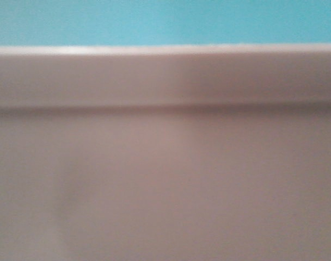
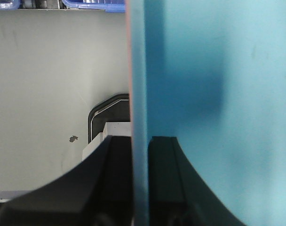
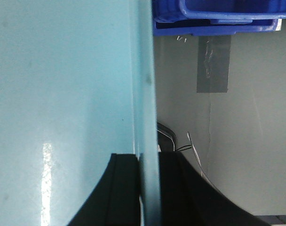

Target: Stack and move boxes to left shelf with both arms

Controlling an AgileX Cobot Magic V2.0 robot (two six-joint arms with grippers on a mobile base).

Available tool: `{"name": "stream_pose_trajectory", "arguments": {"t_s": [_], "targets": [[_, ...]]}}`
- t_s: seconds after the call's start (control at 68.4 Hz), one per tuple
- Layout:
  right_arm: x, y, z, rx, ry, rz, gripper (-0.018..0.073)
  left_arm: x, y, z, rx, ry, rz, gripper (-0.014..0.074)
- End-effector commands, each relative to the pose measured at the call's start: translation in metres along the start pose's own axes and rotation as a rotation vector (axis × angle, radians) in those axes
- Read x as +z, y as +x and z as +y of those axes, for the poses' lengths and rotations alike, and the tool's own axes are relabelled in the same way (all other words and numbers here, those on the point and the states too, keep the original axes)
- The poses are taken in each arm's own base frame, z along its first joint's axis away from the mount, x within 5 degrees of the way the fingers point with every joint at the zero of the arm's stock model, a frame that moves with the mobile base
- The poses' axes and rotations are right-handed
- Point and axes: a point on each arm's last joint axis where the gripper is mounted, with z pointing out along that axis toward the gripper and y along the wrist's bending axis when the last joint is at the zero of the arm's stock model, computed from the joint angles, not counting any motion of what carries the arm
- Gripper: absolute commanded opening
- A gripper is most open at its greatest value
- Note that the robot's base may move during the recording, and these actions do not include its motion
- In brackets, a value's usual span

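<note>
**Both grippers clamp the turquoise box's walls**

The left gripper (image 2: 139, 188) is closed on a wall of the turquoise box (image 2: 218, 94), one black finger on each face; a thin salmon edge of the pink box (image 2: 128, 70) lies against that wall. The right gripper (image 3: 147, 193) pinches another turquoise wall the same way. Up front, the pink box's rim fills the view, turquoise above it. Dark blue bins (image 3: 227, 14) sit beyond, over a grey desk (image 2: 49, 94).

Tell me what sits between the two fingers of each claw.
In both wrist views, the turquoise box's wall stands between the fingers of the left claw and right claw; a pink edge lines it on the left.
</note>
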Motion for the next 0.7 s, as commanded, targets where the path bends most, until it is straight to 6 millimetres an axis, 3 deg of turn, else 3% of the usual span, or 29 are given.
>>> {"name": "stream_pose_trajectory", "arguments": {"t_s": [0.0, 0.687], "targets": [[-0.0161, -0.0007, -0.0043, 0.012, -0.016, -0.021, 0.0057, -0.0219, 0.0092, -0.0001, -0.005, 0.050, 0.045, -0.0012], [-0.0164, -0.0063, -0.0004, -0.035, -0.059, -0.083, 0.0057, -0.0217, 0.0003, 0.0030, 0.051, 0.020, -0.048, -0.0012]]}}
